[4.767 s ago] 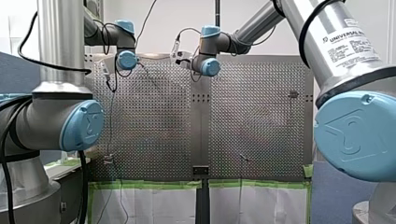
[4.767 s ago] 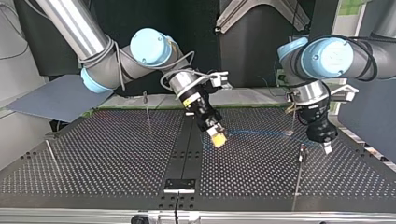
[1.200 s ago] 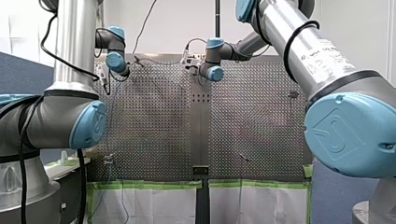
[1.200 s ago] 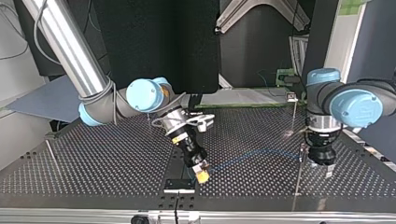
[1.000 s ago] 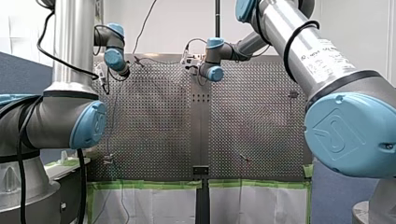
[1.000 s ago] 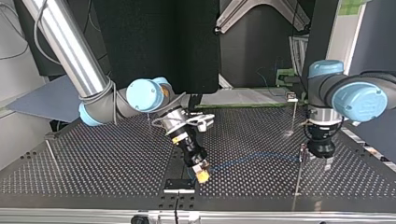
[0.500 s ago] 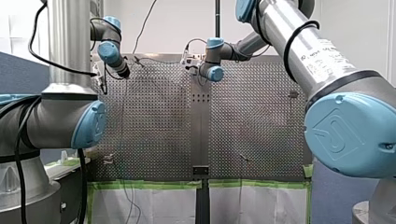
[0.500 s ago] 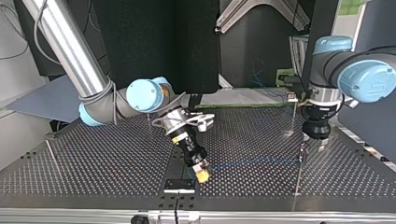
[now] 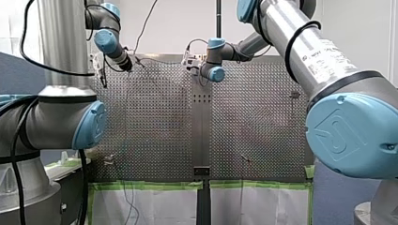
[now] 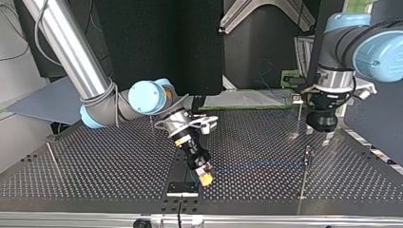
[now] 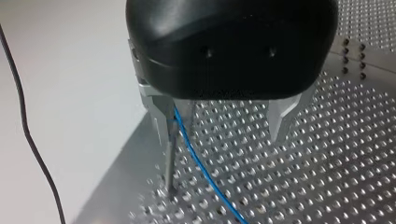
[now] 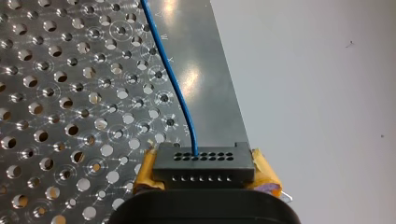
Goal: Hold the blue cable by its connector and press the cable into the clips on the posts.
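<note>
Gripping the black connector (image 12: 203,163) between yellow pads, my right gripper (image 10: 206,177) sits low over the perforated table (image 10: 95,161), mid top view. Blue cable (image 10: 256,165) runs taut from it to the nearest post (image 10: 306,160), prob. seated in that clip, can't confirm. My left gripper (image 11: 223,137) hovers just beside that post, fingers wide apart, holding nothing, cable passing btwn them. Left to do: other posts, e.g. one behind (image 10: 299,116), another at view's left (image 10: 150,109). Risk: left fingers snagging cable.
</note>
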{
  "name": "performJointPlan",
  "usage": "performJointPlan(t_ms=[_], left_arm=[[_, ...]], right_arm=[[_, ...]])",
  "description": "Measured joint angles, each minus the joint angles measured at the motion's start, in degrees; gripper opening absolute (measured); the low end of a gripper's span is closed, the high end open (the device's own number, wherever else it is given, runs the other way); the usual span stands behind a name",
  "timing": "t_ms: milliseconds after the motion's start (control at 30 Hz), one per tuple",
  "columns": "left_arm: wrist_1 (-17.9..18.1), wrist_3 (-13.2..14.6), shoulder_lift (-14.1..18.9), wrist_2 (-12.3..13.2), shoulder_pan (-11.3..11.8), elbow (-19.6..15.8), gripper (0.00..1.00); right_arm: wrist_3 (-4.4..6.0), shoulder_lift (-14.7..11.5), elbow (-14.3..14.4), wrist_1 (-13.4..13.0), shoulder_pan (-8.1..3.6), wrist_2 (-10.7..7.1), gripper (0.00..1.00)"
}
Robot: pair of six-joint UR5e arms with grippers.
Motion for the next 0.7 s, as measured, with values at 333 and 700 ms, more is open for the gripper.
performJointPlan(t_ms=[333, 700], left_arm=[[-0.15, 4.47, 5.13, 0.48, -1.47, -0.01, 1.00], [-0.34, 6.27, 5.07, 0.69, -3.88, -0.01, 1.00]], right_arm=[[0.00, 0.08, 0.00, 0.64, -0.14, 0.01, 0.00], [0.00, 0.14, 0.03, 0.98, -0.30, -0.01, 0.00]])
